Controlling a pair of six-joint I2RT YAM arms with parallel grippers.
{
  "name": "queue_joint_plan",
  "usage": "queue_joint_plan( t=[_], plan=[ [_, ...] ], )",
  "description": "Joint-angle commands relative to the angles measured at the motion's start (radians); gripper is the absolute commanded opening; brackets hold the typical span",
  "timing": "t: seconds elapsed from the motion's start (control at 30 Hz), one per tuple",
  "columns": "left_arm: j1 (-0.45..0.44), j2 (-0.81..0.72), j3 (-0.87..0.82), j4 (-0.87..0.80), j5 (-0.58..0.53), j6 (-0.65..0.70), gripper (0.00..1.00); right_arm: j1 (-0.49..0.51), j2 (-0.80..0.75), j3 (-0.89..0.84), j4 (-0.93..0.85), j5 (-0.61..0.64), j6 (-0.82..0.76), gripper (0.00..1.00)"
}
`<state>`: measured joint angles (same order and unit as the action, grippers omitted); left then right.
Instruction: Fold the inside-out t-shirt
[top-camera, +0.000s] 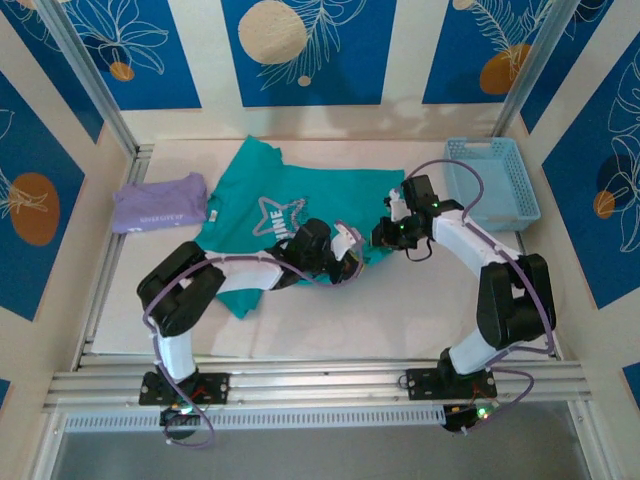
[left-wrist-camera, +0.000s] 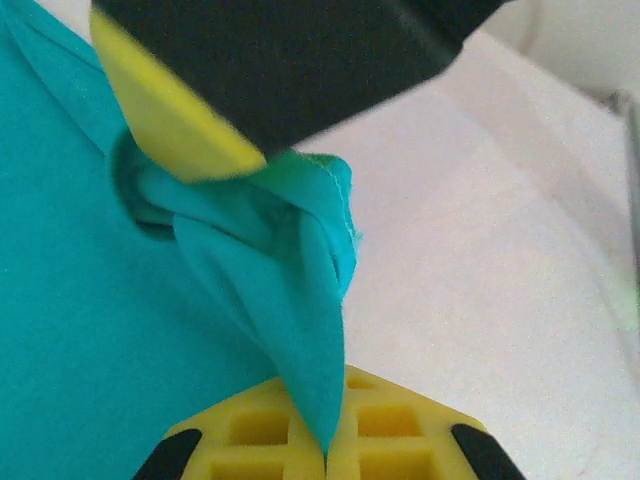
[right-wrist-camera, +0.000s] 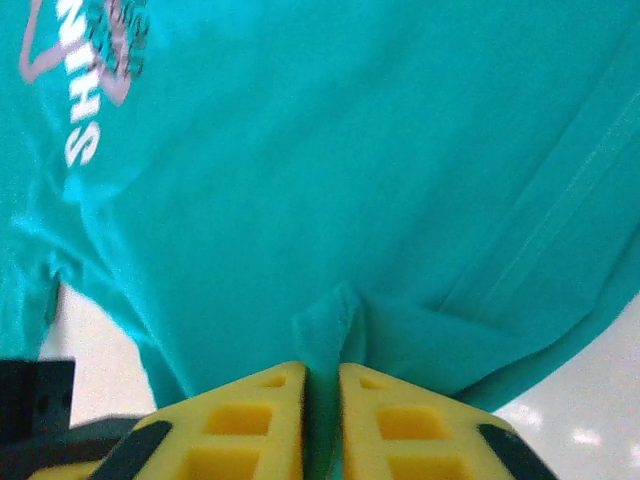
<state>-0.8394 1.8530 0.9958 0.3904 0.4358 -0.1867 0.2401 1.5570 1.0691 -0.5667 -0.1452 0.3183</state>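
shirt: teal inside-out t-shirt (top-camera: 250, 185) lies mid-table (top-camera: 330, 330), toward the far edge | left gripper (left-wrist-camera: 325, 455): clenched on a near-hem fold | right gripper (right-wrist-camera: 322, 385): pinching cloth alongside | technique: lift both evenly, hem taut, avoid bunching

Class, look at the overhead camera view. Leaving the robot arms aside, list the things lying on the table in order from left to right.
lavender folded shirt → teal t-shirt → blue basket
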Motion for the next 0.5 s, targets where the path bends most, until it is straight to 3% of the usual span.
queue_joint_plan(
  t=[0.0, 0.23, 0.47],
  plan=[
    [0.021, 0.032, -0.014, 0.109, 0.127, -0.158, 0.00, -0.004, -0.048, 0.006, 0.019, 0.093, 0.030, 0.24],
    [0.033, 0.038, -0.019, 0.111, 0.139, -0.194, 0.00, 0.026, -0.348, -0.249, 0.136, 0.089, 0.036, 0.39],
    [0.033, 0.026, -0.021, 0.099, 0.148, -0.197, 0.00, 0.116, -0.504, -0.441, 0.294, 0.090, 0.089, 0.43]
  ],
)
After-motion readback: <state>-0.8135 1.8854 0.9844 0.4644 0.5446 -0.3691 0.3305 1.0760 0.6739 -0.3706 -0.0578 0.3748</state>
